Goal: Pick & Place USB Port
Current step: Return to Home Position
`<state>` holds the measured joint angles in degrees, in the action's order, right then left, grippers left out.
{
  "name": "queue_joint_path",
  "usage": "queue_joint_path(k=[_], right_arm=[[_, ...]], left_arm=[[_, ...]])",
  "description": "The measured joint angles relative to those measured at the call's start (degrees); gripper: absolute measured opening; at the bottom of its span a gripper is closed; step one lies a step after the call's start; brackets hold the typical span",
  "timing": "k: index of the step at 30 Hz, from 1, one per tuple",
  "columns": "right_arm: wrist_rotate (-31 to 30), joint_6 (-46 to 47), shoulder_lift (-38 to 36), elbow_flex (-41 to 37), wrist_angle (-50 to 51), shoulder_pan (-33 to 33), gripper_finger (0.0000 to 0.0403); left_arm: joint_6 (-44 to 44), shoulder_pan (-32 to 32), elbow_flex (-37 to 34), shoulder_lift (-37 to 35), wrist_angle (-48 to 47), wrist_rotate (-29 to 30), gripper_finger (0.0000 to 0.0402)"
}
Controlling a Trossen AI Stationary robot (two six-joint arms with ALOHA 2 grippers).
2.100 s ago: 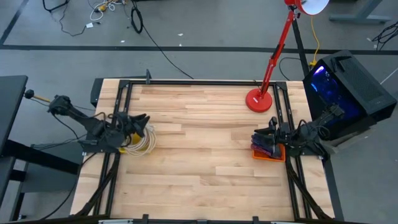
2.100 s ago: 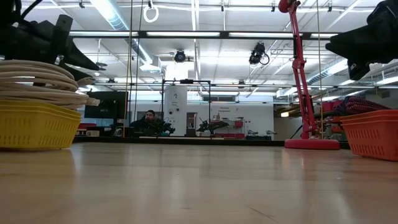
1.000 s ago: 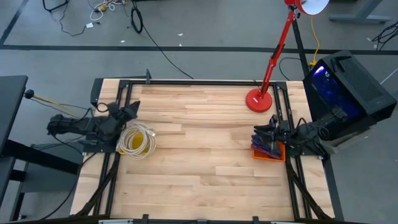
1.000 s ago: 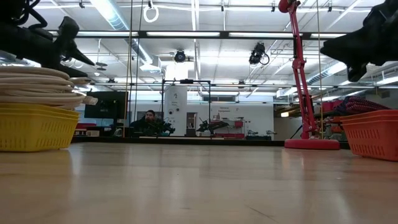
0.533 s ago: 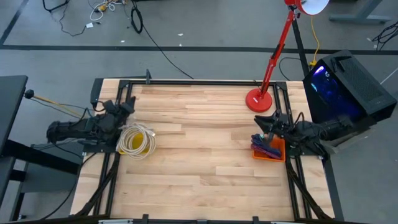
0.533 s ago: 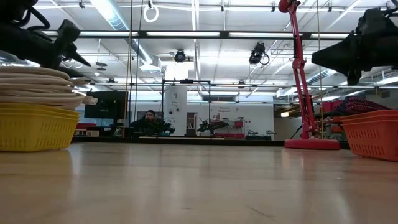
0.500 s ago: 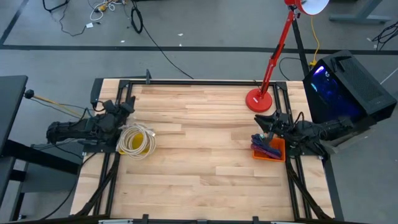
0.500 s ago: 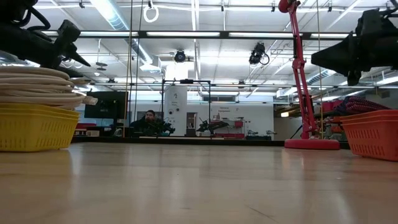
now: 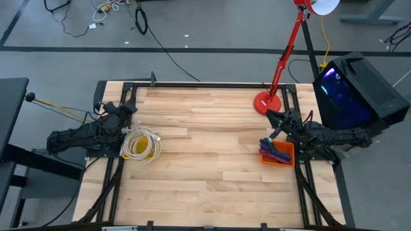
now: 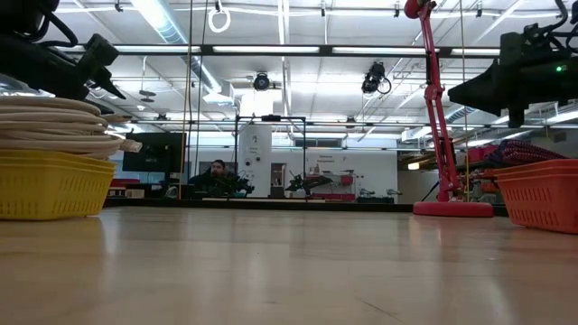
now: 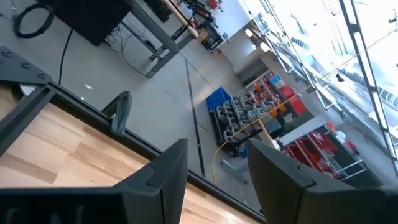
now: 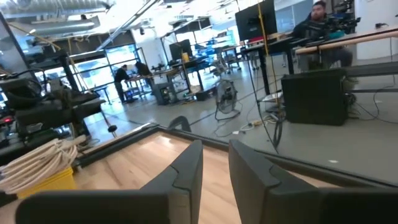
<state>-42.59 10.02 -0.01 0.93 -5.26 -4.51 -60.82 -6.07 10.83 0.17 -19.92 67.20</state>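
A yellow basket (image 9: 132, 154) (image 10: 50, 185) stands near the table's left edge with a coil of white cable (image 9: 142, 142) (image 10: 54, 122) piled in it. An orange basket (image 9: 286, 157) (image 10: 542, 194) at the right edge holds purple and red cables (image 9: 275, 149). My left gripper (image 9: 126, 106) (image 11: 217, 171) hovers just beyond the yellow basket toward the far edge, open and empty. My right gripper (image 9: 272, 116) (image 12: 216, 165) hangs in the air beyond the orange basket, near the lamp base, with a narrow gap between its fingers and nothing in it. I cannot pick out a separate USB part.
A red desk lamp stands on its round base (image 9: 267, 102) (image 10: 452, 209) at the far right, close to my right gripper. A black metal frame (image 9: 192, 85) rims the table. The wooden middle of the table (image 9: 205, 160) lies between the two baskets. A person sits in the room beyond.
My left gripper has drawn back from the yellow basket toward the table's far-left corner. My right gripper has moved from over the orange basket toward the far edge and the lamp base, and tipped up from pointing down to nearly level.
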Motion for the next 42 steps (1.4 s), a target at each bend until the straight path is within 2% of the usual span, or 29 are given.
queue_joint_path(k=[23, 25, 28, 32, 35, 37, 42], right_arm=[[0.0, 0.0, 0.2, 0.0, 0.0, 0.0, 0.0080], [0.0, 0.0, 0.2, 0.0, 0.0, 0.0, 0.0080], [0.0, 0.0, 0.2, 0.0, 0.0, 0.0, 0.0080], [0.0, 0.0, 0.2, 0.0, 0.0, 0.0, 0.0080], [0.0, 0.0, 0.2, 0.0, 0.0, 0.0, 0.0080], [0.0, 0.0, 0.2, 0.0, 0.0, 0.0, 0.0080], [0.0, 0.0, 0.2, 0.0, 0.0, 0.0, 0.0080]], left_arm=[[-0.7, 0.0, 0.0, 0.1, 0.2, -0.3, 0.0170], [4.5, 0.0, 0.0, 0.1, 0.3, -1.3, 0.0170], [22.2, 0.3, 0.0, 0.0, 2.2, -9.7, 0.0170], [42.1, 0.3, 0.0, 0.0, 5.0, -29.5, 0.0170], [53.9, 0.3, 0.0, 0.0, 7.7, -45.3, 0.0170], [58.2, 0.3, 0.0, 0.0, 9.8, -52.7, 0.0170], [55.3, 0.3, 0.0, 0.0, 12.6, -57.1, 0.0170]])
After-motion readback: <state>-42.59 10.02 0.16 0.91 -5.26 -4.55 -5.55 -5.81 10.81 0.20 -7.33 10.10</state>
